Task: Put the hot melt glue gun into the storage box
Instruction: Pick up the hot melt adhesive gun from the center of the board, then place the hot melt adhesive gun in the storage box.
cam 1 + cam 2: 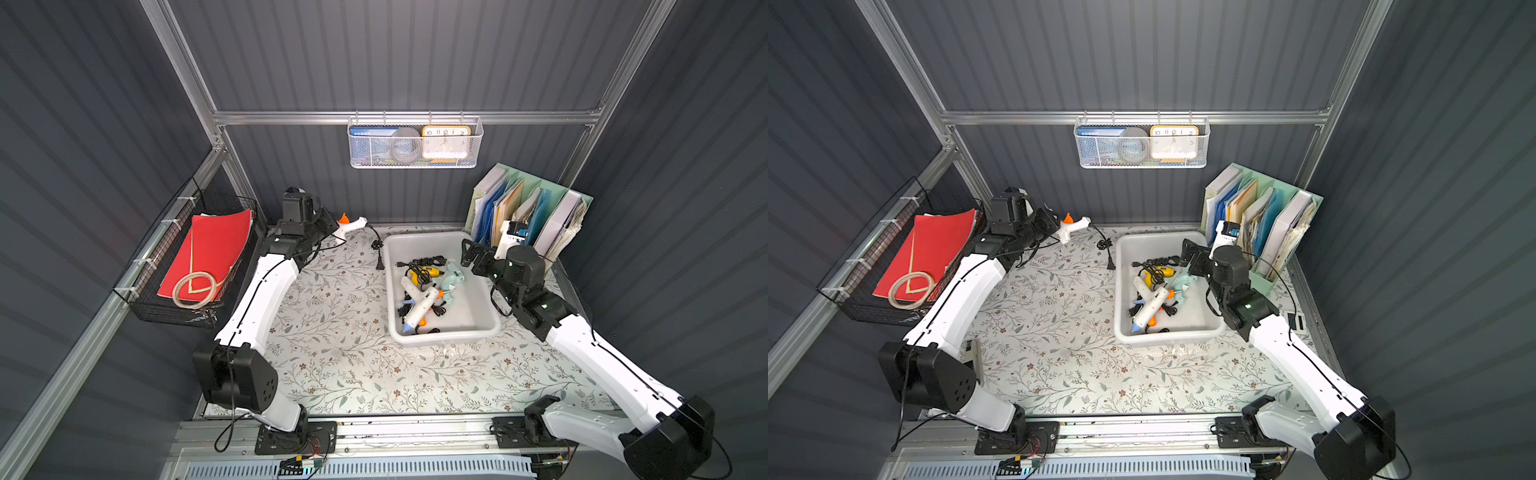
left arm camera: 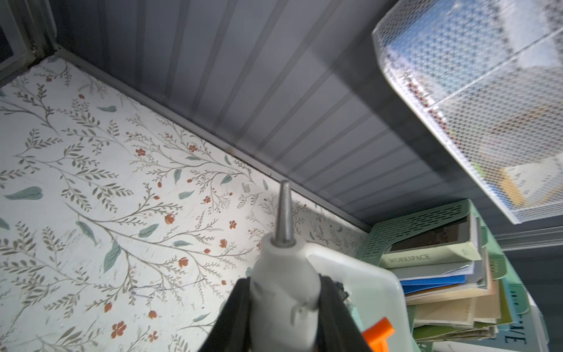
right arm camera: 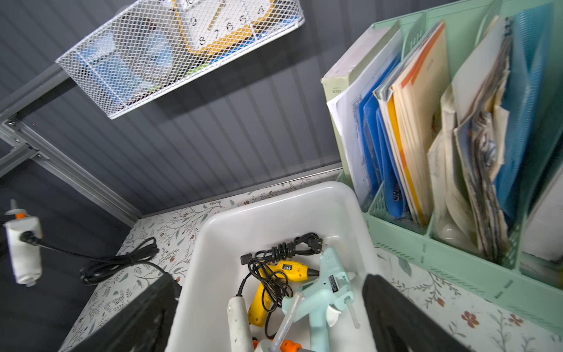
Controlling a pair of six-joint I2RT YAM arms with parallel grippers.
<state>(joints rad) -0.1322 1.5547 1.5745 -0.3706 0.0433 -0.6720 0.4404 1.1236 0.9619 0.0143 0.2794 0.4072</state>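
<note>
Both arm bases sit at the near edge of the worktop (image 1: 332,365). At the far left, the left gripper (image 2: 285,292) has its fingers (image 2: 234,307) clamped on a white glue gun (image 1: 349,226), held clear of the surface; its black cord (image 1: 376,245) trails down toward the storage box (image 1: 490,328). On the carry across, that cord may well snag the rim or stay hanging outside. The right gripper (image 1: 471,255), fingers apart, hovers over the box's far right corner and could block the way. Inside lie a yellow gun (image 1: 428,272), a mint gun (image 1: 451,280), white guns (image 1: 419,307) and tangled cords.
</note>
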